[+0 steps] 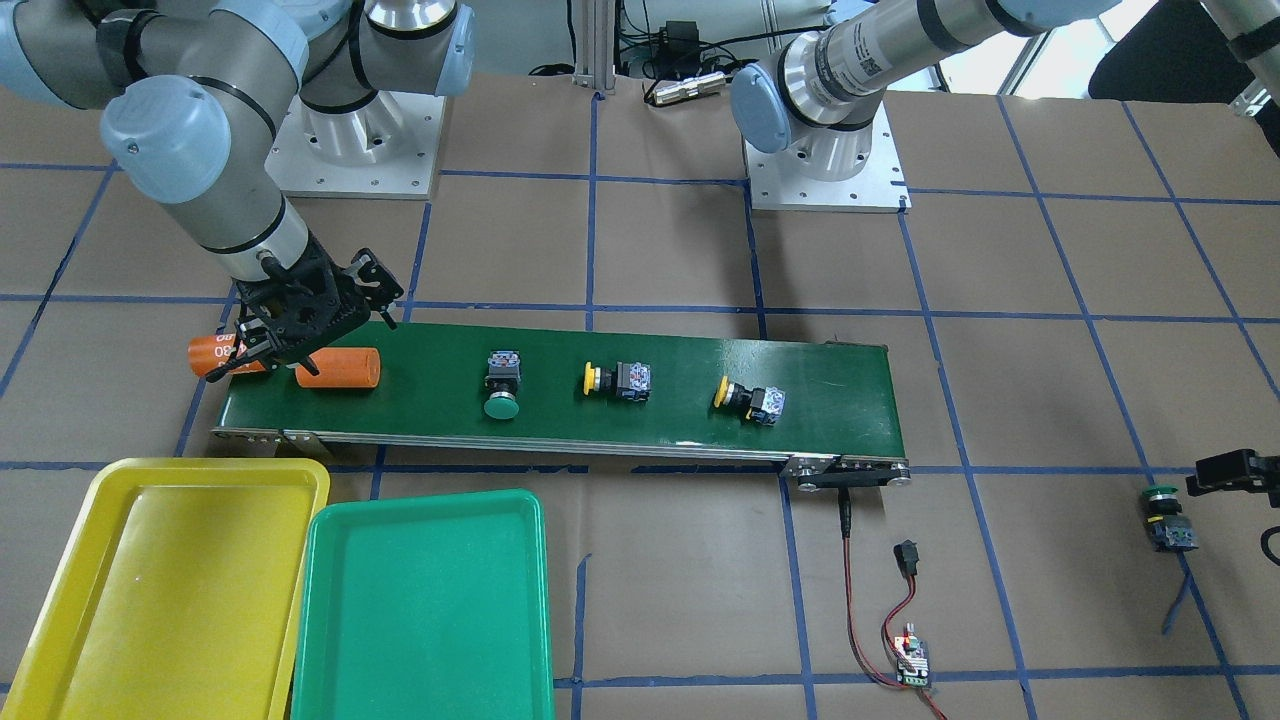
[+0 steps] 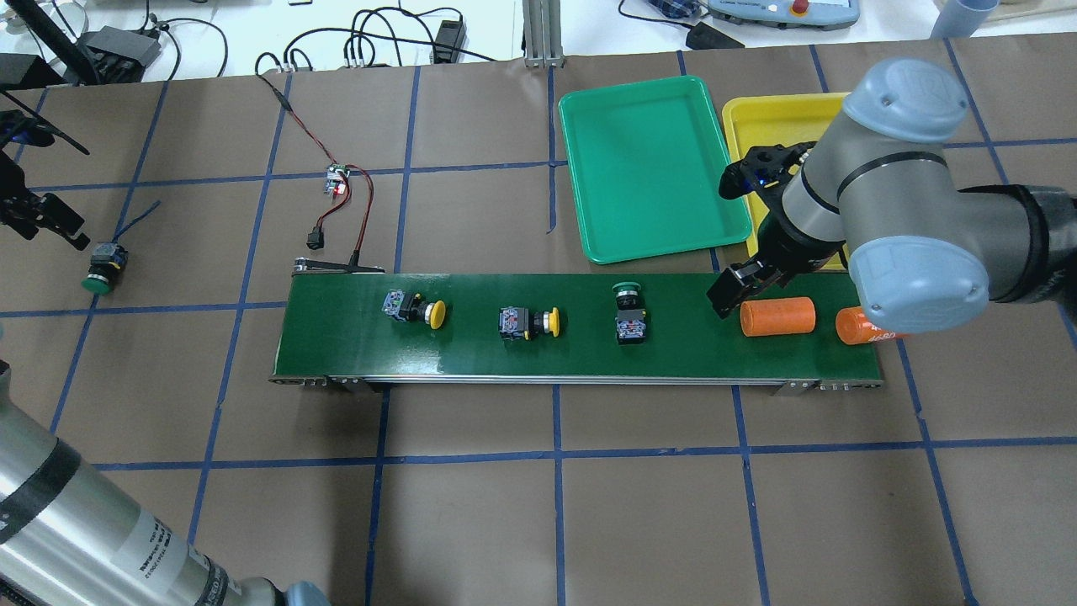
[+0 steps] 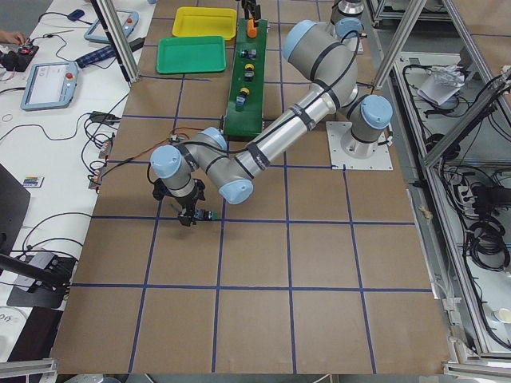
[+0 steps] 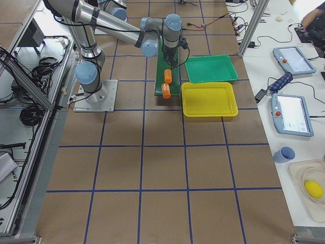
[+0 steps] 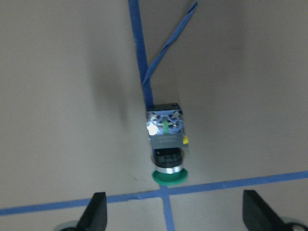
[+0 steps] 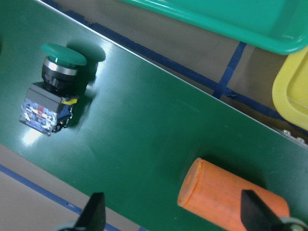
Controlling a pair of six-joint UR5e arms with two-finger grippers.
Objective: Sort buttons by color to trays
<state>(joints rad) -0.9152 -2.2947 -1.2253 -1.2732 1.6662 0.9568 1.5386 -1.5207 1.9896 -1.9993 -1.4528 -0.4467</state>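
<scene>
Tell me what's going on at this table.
Nothing has been sorted yet: the green tray and the yellow tray are both empty. On the conveyor belt lie a yellow button, a second yellow button and a green button. The right gripper hangs open over the belt's end, above an orange cylinder, holding nothing. The left gripper is open over a second green button, which lies on the table, off the belt.
</scene>
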